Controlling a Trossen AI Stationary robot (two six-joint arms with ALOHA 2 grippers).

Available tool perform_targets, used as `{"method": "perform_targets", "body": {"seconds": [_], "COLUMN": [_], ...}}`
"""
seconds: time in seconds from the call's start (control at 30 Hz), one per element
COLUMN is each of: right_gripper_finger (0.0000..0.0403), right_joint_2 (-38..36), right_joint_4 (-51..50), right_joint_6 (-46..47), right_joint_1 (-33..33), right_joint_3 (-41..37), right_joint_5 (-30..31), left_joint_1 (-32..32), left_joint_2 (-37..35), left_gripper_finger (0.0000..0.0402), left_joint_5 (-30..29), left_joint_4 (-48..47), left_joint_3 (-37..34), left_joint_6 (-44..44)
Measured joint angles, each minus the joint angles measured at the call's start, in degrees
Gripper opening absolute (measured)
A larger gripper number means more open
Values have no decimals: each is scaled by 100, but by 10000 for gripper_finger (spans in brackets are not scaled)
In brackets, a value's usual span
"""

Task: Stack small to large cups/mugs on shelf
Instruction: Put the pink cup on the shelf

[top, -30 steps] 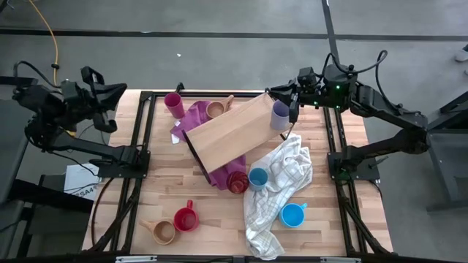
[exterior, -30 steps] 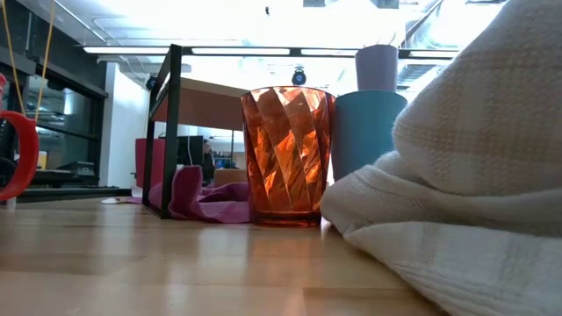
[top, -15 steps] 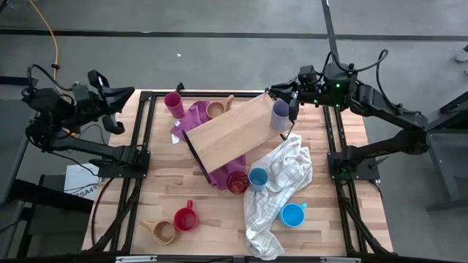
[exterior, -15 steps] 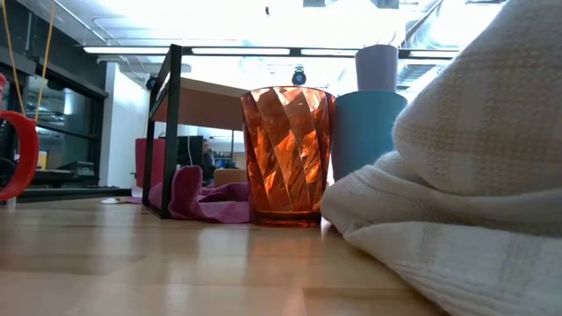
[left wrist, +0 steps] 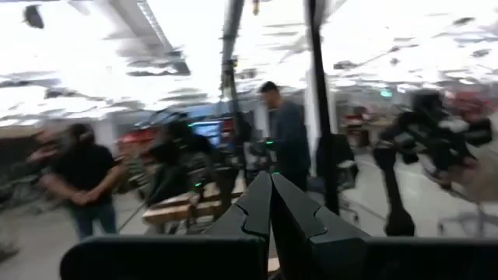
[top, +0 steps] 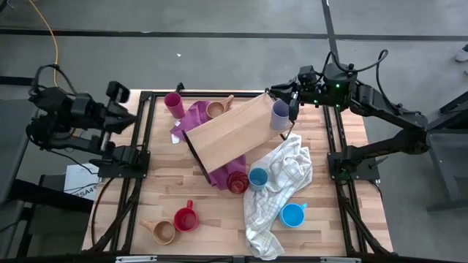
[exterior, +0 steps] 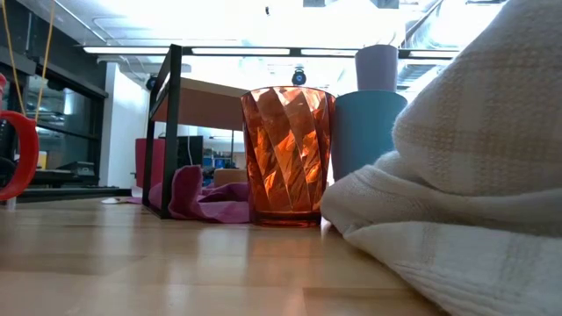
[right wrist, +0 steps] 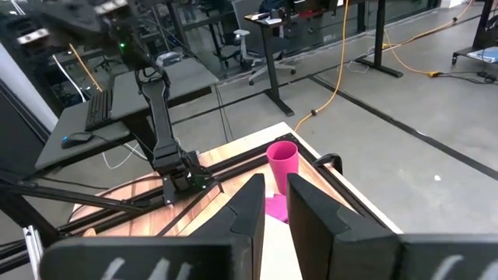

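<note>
Nothing here reads clearly. A white sheet (top: 79,180) lying under the counter's (top: 219,212) left edge, at the lower left of the high view, carries dark print, but the letters are too small to tell.

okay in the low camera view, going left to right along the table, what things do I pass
Red mug at the edge → shelf on its black frame → purple cloth → orange faceted tumbler → blue cup → white checked towel.
</note>
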Motion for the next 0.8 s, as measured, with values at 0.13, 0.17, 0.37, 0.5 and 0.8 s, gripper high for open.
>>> {"method": "perform_targets", "body": {"seconds": [0.13,0.17,0.37,0.5,0.8], "right_gripper_finger": [48,48,48,48,48], "right_joint_2": [0,0,0,0,0], "right_joint_4": [-7,-7,-7,-11,-19], "right_joint_6": [46,48,58,42,-1], "right_joint_1": [6,10,39,41,41], "right_joint_3": [0,0,0,-3,-4], "right_joint_5": [1,1,-2,-2,-2], "left_joint_1": [30,103,1441,2785,5314], "left_joint_2": [521,642,1050,1273,1627], "left_gripper_finger": [1,1,1,1,1], "left_joint_5": [-640,-831,-93,1211,2373], "left_joint_4": [-297,-470,-336,-244,-1474], "left_joint_3": [3,-2,-2,4,-7], "left_joint_6": [547,658,715,574,963]}}
